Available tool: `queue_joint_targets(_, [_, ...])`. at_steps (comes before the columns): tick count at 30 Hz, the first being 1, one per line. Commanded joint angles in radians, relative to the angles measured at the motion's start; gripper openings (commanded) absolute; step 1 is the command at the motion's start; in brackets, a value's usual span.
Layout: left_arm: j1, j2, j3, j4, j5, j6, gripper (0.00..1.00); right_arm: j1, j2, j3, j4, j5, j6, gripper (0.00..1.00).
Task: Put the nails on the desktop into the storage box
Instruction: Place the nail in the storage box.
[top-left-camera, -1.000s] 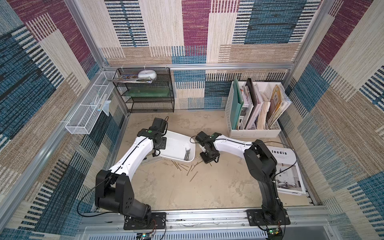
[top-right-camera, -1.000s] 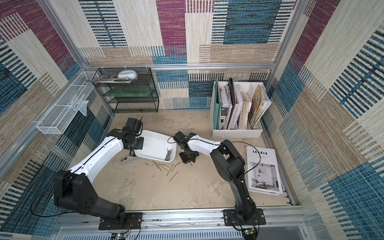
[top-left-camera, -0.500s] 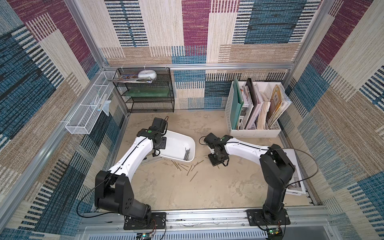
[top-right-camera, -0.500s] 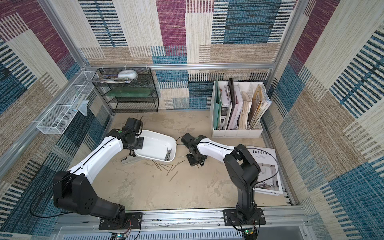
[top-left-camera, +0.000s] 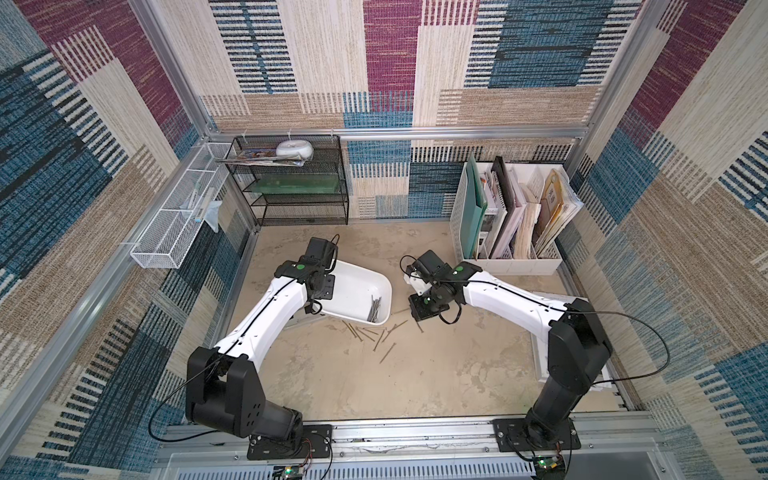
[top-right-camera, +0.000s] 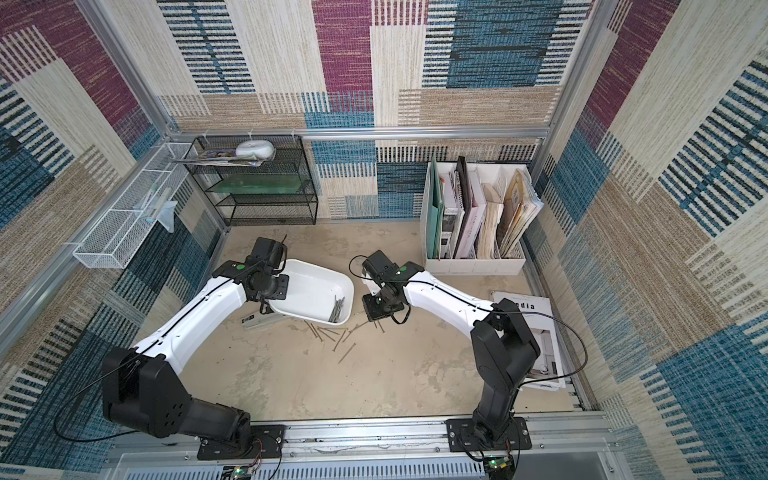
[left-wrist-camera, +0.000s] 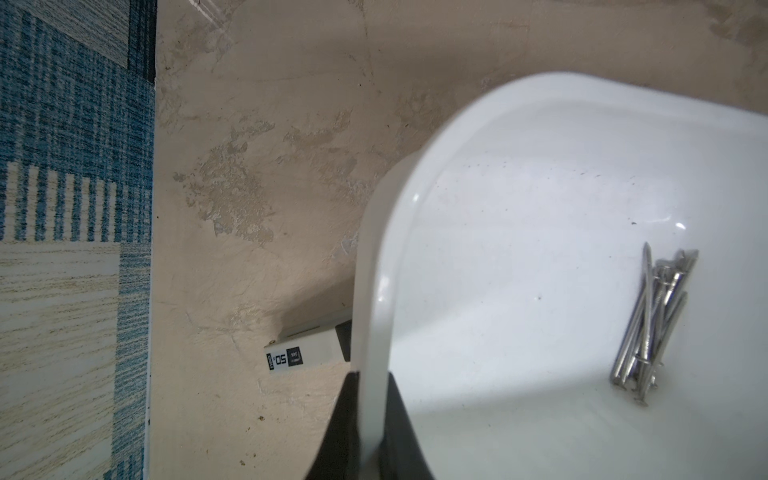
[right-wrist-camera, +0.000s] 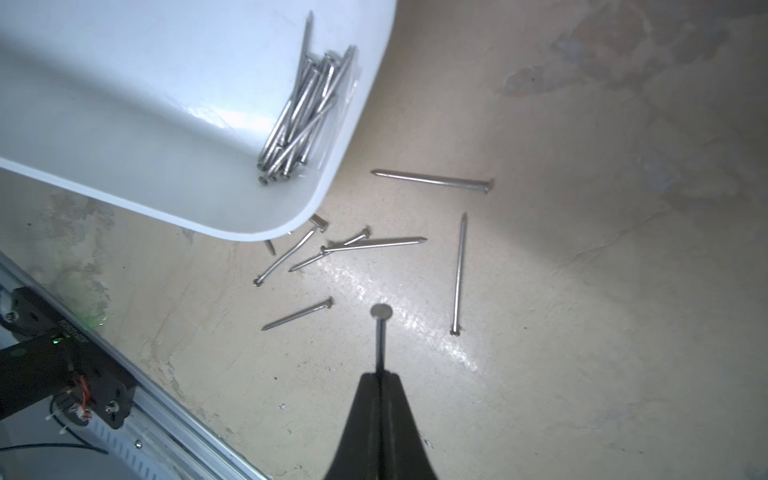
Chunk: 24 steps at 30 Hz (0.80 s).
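**Item:** nails, long, thin, grey metal, flat-headed.

**Change noted:** Over the last second the right pincer has been raised at the tub's side, and the right elbow has swung out toward the magazine (top-right-camera: 544, 332). The right pincer (right-wrist-camera: 380, 374) is seen shut tight on one nail (right-wrist-camera: 379, 340). The nail is held by the shank, head pointing away from the wrist, and appears lifted off the desktop (top-left-camera: 415, 386).

**Meaning for the task:** A pick is judged complete, and the carry to the tub is judged to be the step in hand.

**Left pincer (left-wrist-camera: 371, 415):** Clamped narrow on the rim of the tub (top-left-camera: 353, 286). The tub has not been shifted. It appears tipped, with one edge raised over a small labelled carton (left-wrist-camera: 303, 357).

**Location of stock:**
- A bundle of nails (right-wrist-camera: 305, 104) is gathered in the tub's low corner, the one nearest the right pincer.
- About seven loose nails (right-wrist-camera: 374, 245) are scattered on the desktop just beside that corner. One is partly hidden under the tub, and several are crossed over each other.

**Appearance:** Shanks bright and reflective, points sharp, heads small and round. The bundle is packed roughly parallel, while the loose ones lie at all angles.
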Motion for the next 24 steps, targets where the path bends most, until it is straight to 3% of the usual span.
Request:
queue_joint_targets(1, [0.000,-0.007,-0.002,0.027,-0.016,-0.005,0.00,0.005,0.016,0.055,0.123,-0.155,0.057,0.00])
queue_joint_targets(7, [-0.006,-0.009,-0.004,0.028,-0.024,-0.006,0.00,0.023,0.155,0.224,0.266,-0.304,0.188,0.00])
queue_joint_targets(14, [-0.007,-0.009,-0.002,0.028,-0.022,-0.003,0.00,0.062,0.331,0.300,0.400,-0.326,0.359,0.00])
queue_joint_targets(24, [-0.007,-0.012,0.000,0.027,-0.019,-0.004,0.00,0.066,0.460,0.342,0.448,-0.321,0.456,0.00])
